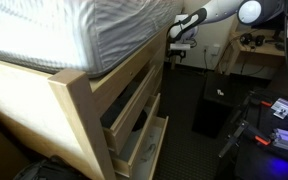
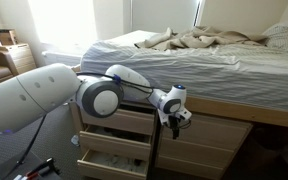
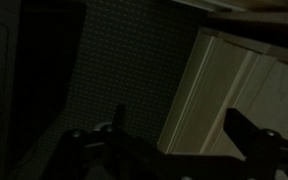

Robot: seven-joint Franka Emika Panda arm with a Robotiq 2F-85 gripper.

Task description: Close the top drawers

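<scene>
The blond-wood bed-frame chest shows in both exterior views. An upper drawer (image 1: 131, 103) (image 2: 121, 122) stands pulled out, its inside dark. Below it the lowest drawer (image 1: 147, 147) (image 2: 112, 160) is also out and shows a pale base panel. My gripper (image 1: 180, 38) (image 2: 175, 116) hangs at the end of the open upper drawer, close to its front corner. In the wrist view the two dark fingers (image 3: 181, 128) are apart, with a pale wood drawer edge (image 3: 216, 85) seen between them. The view is too dark to tell whether they touch it.
A mattress with rumpled bedding (image 2: 199, 48) lies on top of the frame. Drawer fronts farther along the frame (image 2: 209, 137) look shut. A desk with cables (image 1: 254, 50) and a dark box (image 1: 212, 108) stand on the dark carpet beyond the bed.
</scene>
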